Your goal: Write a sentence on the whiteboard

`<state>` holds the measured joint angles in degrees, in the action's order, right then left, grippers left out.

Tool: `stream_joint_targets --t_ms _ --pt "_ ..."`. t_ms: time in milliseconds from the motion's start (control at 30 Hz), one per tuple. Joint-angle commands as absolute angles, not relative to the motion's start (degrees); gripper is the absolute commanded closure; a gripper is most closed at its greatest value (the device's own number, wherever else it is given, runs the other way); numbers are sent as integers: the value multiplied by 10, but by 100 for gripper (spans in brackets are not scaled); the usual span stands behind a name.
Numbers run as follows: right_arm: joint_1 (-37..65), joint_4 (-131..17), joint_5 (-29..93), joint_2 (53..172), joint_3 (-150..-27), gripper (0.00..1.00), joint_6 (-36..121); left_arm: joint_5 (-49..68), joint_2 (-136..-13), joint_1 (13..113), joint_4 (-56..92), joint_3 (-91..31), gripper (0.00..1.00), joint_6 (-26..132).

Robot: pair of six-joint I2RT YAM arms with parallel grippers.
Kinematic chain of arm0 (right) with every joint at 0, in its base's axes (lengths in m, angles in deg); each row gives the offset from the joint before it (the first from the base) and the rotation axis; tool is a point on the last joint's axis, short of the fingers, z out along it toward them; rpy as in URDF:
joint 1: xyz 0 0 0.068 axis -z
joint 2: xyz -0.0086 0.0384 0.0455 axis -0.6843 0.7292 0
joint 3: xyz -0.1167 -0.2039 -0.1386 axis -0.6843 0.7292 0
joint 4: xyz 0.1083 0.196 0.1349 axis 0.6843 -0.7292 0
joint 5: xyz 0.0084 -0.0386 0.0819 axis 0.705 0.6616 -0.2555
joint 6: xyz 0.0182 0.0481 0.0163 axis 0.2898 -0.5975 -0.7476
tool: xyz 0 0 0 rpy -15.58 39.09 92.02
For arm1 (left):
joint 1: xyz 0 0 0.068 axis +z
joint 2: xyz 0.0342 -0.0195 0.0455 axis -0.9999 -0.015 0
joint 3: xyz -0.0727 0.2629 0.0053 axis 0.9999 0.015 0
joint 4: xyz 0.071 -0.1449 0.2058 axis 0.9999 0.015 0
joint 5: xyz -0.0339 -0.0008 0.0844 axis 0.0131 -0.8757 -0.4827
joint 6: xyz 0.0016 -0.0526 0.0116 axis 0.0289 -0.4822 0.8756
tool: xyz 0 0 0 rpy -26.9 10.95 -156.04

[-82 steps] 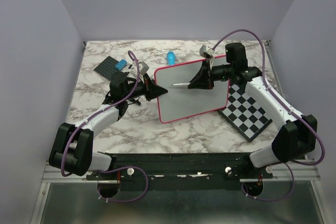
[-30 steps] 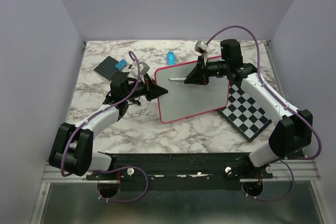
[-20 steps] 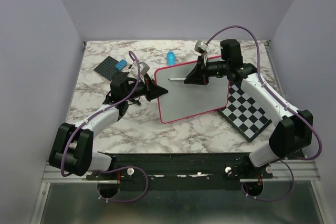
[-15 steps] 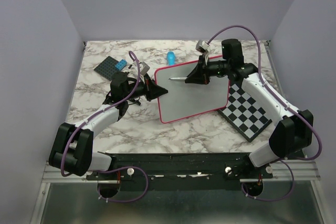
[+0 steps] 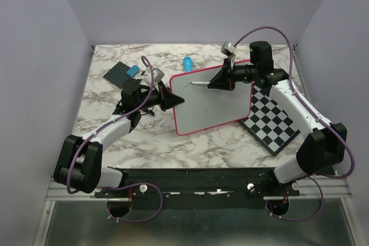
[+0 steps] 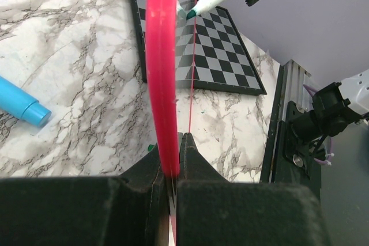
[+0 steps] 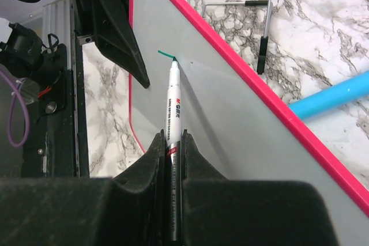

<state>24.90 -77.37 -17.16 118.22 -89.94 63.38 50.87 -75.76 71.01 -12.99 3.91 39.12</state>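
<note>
The whiteboard (image 5: 213,108), white with a pink rim (image 6: 161,67), is held up above the table's centre. My left gripper (image 5: 172,97) is shut on its left edge, the rim pinched between the fingertips (image 6: 185,145). My right gripper (image 5: 222,80) hovers over the board's far side, shut on a white marker (image 7: 174,99). The marker (image 5: 199,83) points left, its green tip touching the board near the far left corner. Of the sentence, only one short green stroke (image 7: 166,55) shows on the board (image 7: 242,125).
A black-and-white chessboard (image 5: 274,122) lies right of the whiteboard, partly under its corner. A blue cylinder (image 5: 187,62) lies behind the board. A dark studded plate (image 5: 118,74) with a blue brick (image 5: 133,71) sits at the back left.
The right gripper slid the marker a little right near the board's far left corner, leaving a short green stroke. The left arm stayed still.
</note>
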Motion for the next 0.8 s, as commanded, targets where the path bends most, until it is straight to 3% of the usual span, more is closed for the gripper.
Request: stream_joint_targets --t_ms 0,767 --pt "254 -792 -180 1181 -907 99 652 472 -759 707 -94 33 100 470" --pt "236 -801 -177 1199 -928 99 648 476 -761 707 -92 32 100 472"
